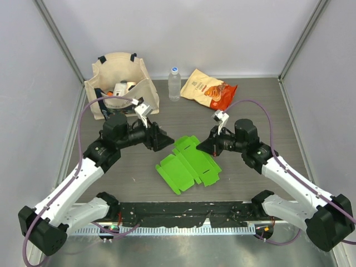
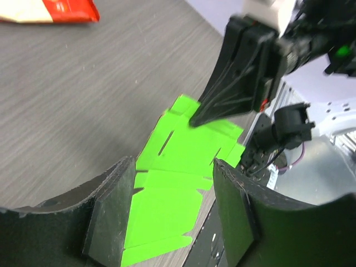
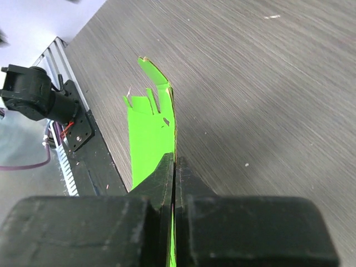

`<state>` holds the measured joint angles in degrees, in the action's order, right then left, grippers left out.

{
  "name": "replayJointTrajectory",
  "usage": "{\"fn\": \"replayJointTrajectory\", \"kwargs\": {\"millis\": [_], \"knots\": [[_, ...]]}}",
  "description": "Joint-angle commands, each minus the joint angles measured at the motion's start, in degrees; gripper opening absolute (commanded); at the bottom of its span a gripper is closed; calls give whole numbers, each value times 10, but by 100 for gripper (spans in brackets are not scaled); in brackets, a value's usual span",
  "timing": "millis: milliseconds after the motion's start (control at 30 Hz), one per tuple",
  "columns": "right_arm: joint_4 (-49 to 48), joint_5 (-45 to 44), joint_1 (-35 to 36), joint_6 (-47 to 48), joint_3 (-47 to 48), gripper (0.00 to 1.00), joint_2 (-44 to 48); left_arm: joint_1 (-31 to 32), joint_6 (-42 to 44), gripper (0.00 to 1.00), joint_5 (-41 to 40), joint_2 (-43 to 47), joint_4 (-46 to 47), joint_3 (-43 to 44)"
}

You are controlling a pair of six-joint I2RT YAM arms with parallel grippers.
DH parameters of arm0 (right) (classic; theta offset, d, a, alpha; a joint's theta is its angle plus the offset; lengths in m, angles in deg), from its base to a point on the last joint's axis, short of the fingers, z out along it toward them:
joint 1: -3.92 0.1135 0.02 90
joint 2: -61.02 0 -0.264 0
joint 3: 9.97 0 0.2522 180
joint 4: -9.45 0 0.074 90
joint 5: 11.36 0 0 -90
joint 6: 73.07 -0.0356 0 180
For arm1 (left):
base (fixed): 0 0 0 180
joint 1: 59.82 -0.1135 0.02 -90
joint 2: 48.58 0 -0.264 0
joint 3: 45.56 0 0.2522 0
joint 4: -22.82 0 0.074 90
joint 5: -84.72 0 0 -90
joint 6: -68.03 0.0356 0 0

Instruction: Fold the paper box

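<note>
The paper box (image 1: 186, 164) is a bright green card sheet with flaps and slits, held up over the middle of the table. My right gripper (image 1: 203, 148) is shut on its upper right edge; in the right wrist view the paper box (image 3: 149, 130) runs edge-on out from between the closed jaws of the right gripper (image 3: 174, 161). My left gripper (image 1: 164, 141) hovers open at the sheet's upper left corner. In the left wrist view the paper box (image 2: 183, 150) shows between the spread fingers of the left gripper (image 2: 173, 167), with the right gripper (image 2: 196, 118) pinching the far edge.
A beige tote bag (image 1: 119, 83) with items inside stands at the back left. A water bottle (image 1: 174, 83) and an orange snack bag (image 1: 210, 89) sit behind the sheet. A black rail (image 1: 183, 211) runs along the table's near edge.
</note>
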<state>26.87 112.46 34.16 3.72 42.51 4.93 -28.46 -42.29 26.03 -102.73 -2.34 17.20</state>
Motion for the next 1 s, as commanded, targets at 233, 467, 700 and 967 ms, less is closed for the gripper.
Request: {"fn": "replayJointTrajectory", "kwargs": {"millis": [233, 467, 700, 967], "knots": [[-9, -17, -2, -48, 35, 1, -11, 104, -48, 75, -56, -133, 42, 148], [-12, 1, -1, -52, 30, 1, 5, 105, -118, 67, -77, -215, 90, 173], [-14, -17, -2, -59, 29, 1, 24, 107, -97, 55, -92, -255, 19, 223], [-22, -34, -1, -66, 37, 1, 26, 128, -83, 35, -83, -268, 12, 226]]}}
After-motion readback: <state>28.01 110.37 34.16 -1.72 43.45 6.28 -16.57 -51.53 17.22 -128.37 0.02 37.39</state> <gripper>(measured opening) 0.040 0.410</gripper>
